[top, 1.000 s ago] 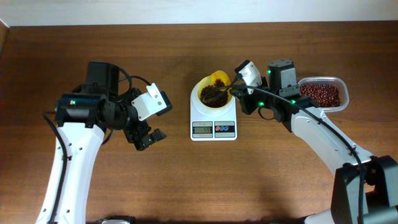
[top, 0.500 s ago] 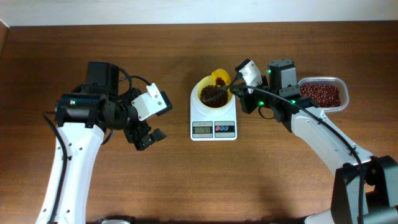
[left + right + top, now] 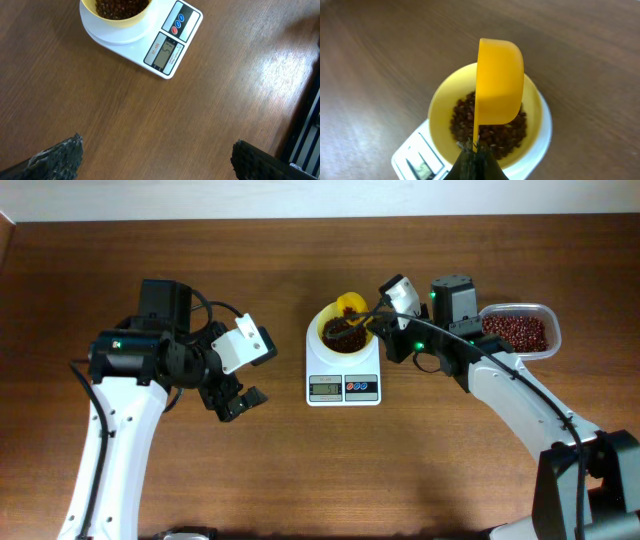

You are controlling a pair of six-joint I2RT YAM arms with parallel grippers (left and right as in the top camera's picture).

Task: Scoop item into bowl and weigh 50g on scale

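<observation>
Overhead, counter (image 3: 300,470): brown wood, carrying everything named below.
Overhead, scale (image 3: 343,388): white, mid-counter, with its display and three round buttons on the near edge.
Overhead, bowl (image 3: 322,326): pale yellow, sitting on the scale's platform, with beans (image 3: 345,338) lying in its bottom.
Overhead, scoop (image 3: 352,304): yellow, over the bowl's far rim; my right arm's dark body covers its handle.
Overhead, right jaws: closed on the scoop's handle, just right of the bowl.
Overhead, tub (image 3: 553,330): clear, near the right edge, just beside my right arm, with more red-brown beans inside.
Overhead, left jaws: spread wide and holding nothing, well left of the scale, above bare wood.
Left wrist, fingertips (image 3: 57,157): two dark tips in the bottom corners, far apart, with only counter between them.
Left wrist, scale (image 3: 167,47): near the top of the frame; the digits are too small for me to read surely.
Left wrist, bowl (image 3: 117,21): cut off by the top edge, so only the near rim and some beans show.
Right wrist, scoop (image 3: 499,82): tipped on its side above the bowl with its outer wall toward me; its hollow is hidden, so I cannot tell whether beans are inside.
Right wrist, right jaws: pinched on the thin handle at the bottom edge, mostly out of frame.
Right wrist, bowl (image 3: 437,107): beans cover its bottom; the scoop hides its middle.
Right wrist, scale (image 3: 407,152): a white edge and a blurred corner of the display under the bowl.
</observation>
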